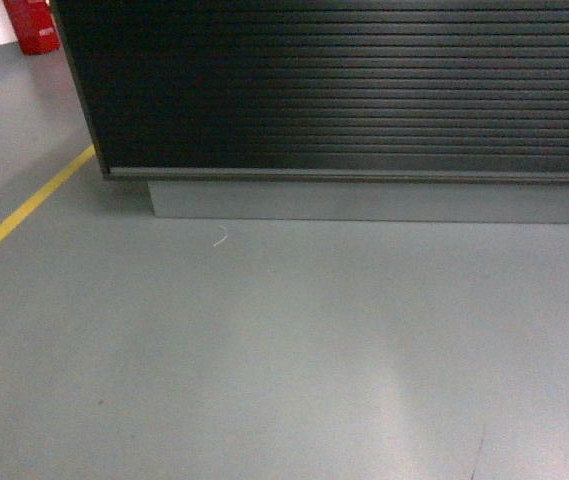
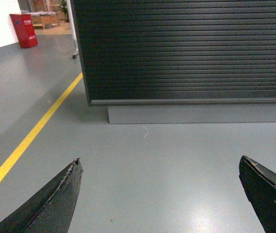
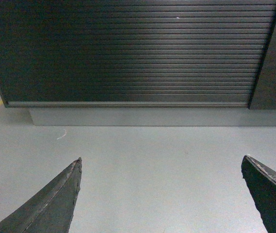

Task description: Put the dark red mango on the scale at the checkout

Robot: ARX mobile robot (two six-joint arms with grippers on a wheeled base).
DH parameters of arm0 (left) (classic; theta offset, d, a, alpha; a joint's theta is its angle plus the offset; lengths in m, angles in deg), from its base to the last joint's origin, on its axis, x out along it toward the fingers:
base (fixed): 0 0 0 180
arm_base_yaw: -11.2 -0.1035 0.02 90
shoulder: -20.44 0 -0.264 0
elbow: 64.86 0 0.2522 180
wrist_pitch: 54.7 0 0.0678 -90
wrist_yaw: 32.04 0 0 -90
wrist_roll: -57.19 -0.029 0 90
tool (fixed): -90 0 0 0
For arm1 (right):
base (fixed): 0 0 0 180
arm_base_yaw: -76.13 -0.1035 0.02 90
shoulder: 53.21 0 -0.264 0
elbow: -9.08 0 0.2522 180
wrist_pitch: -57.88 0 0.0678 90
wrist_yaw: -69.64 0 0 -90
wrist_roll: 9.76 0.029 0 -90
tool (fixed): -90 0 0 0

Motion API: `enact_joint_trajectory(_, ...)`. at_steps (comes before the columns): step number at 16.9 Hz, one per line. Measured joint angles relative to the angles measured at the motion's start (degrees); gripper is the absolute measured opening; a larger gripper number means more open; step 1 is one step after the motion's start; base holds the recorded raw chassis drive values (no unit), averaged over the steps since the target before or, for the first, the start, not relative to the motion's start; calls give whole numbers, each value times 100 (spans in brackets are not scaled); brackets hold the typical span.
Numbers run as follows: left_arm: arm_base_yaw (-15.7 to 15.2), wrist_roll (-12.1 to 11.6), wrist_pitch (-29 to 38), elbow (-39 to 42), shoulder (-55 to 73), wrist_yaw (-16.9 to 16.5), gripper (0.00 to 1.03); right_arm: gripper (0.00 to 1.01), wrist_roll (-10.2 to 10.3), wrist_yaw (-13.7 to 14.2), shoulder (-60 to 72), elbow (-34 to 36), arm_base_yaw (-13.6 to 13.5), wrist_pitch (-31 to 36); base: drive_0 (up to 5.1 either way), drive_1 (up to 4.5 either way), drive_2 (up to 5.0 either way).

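Note:
The checkout (image 1: 344, 90) fills the upper part of the head view: a dark ribbed slatted front over a grey plinth (image 1: 364, 200). Its top is out of view. The same front shows in the left wrist view (image 2: 186, 48) and in the right wrist view (image 3: 128, 53). The dark red mango and the scale are out of view. My left gripper (image 2: 160, 162) hangs open over bare grey floor, nothing between its fingers. My right gripper (image 3: 162, 160) is open too, also empty above the floor. Neither gripper shows in the head view.
A yellow floor line (image 1: 24, 210) runs diagonally at the left, also seen as the yellow line (image 2: 31, 136). A red object (image 1: 32, 25) stands at the far left back. A small white scrap (image 1: 221, 237) lies on the floor near the plinth corner.

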Motion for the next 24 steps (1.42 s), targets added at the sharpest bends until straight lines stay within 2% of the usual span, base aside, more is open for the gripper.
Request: enact_joint_trajectory(24, 0, 0, -2, 0, 0, 2, 98, 98, 0, -7, 0, 0, 0, 7, -2, 378, -382)
